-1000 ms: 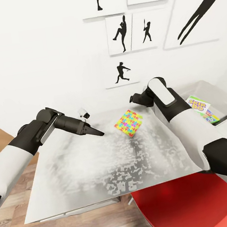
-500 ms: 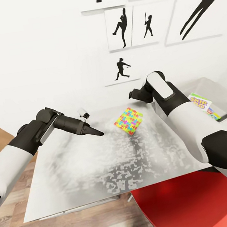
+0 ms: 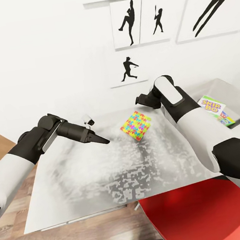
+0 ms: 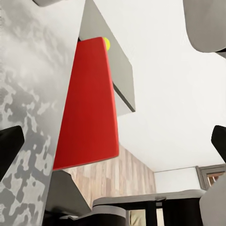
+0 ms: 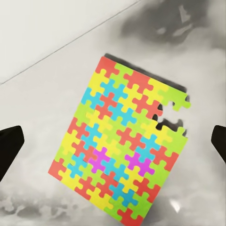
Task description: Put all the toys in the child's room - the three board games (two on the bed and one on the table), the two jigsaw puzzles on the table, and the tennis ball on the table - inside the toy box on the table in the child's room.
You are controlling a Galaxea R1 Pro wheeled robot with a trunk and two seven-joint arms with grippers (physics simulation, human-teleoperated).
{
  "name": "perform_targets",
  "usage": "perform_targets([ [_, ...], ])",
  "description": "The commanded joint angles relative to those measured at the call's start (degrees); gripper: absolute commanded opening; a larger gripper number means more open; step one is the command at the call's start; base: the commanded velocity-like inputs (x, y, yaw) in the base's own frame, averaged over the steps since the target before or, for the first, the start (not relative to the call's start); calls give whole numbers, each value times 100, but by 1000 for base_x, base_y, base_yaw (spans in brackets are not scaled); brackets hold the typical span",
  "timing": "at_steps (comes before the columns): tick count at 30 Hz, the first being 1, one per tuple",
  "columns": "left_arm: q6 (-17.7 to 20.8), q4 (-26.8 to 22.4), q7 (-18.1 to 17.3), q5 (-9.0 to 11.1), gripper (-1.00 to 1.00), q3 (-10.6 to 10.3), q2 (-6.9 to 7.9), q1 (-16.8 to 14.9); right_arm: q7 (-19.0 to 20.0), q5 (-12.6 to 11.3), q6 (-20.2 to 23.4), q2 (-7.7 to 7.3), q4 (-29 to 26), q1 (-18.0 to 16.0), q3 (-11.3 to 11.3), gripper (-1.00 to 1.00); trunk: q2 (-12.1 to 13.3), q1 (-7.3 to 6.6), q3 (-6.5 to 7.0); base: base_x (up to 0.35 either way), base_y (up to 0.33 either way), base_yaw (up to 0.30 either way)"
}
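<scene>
The jigsaw puzzle (image 5: 120,143) lies flat on the table (image 3: 86,178) below the right fingers (image 5: 9,146), spread apart.

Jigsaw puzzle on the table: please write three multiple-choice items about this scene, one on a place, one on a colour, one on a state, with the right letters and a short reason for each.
1. Where does the jigsaw puzzle lie?
A. on the table top
B. inside the toy box
C. on the wood floor

2. What colour is the flat seat-like surface at the table's near edge?
A. blue
B. red
C. black

3. How is the right claw in the right wrist view?
A. shut on the puzzle
B. shut and empty
C. open, over the puzzle

Answers:
1 A, the puzzle rests flat on the grey top, apart from the box.
2 B, the head view shows it plainly red.
3 C, the two dark fingertips stand far apart at either side, with the puzzle between them and untouched.
</scene>
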Motion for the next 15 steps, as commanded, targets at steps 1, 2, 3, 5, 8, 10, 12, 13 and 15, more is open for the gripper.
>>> perform_targets([
  [1, 61, -1, -29, 3, 100, -18, 5, -9, -60, -56, 3, -2, -4, -6, 14, 100, -8, 2, -17, 0, 0, 0],
  [2, 61, -1, -29, 3, 100, -17, 6, -9, -60, -56, 3, -2, -4, -6, 14, 100, -8, 2, -26, 0, 0, 0],
  [3, 61, -1, -29, 3, 100, -16, 6, -9, -60, -56, 2, 1, -4, -6, 14, 100, -8, 2, -36, 0, 0, 0],
  [5, 61, -1, -29, 3, 100, -14, 6, -9, -60, -56, 3, 2, -4, -6, 14, 100, -8, 2, -55, 0, 0, 0],
  [8, 61, -1, -29, 3, 100, -8, 0, -9, -60, -56, 1, -7, -4, -6, 19, 100, -8, 2, -83, 0, 0, 0],
  [10, 61, -1, -29, 3, 100, -8, -2, -9, -60, -56, 1, -16, -4, -6, 21, 100, -8, 2, -102, 0, 0, 0],
  [12, 61, -1, -29, 3, 100, -11, 2, -9, -60, -56, 2, -28, -4, -6, 23, 100, -8, 2, -121, 0, 0, 0],
  [13, 61, -1, -29, 3, 100, -11, 3, -9, -60, -56, 3, -30, -4, -6, 23, 100, -8, 2, -130, 0, 0, 0],
  [15, 61, -1, -29, 6, 100, -11, 5, -9, -60, -56, 4, -45, -4, -6, 22, 100, -8, 2, -149, 0, 0, 0],
])
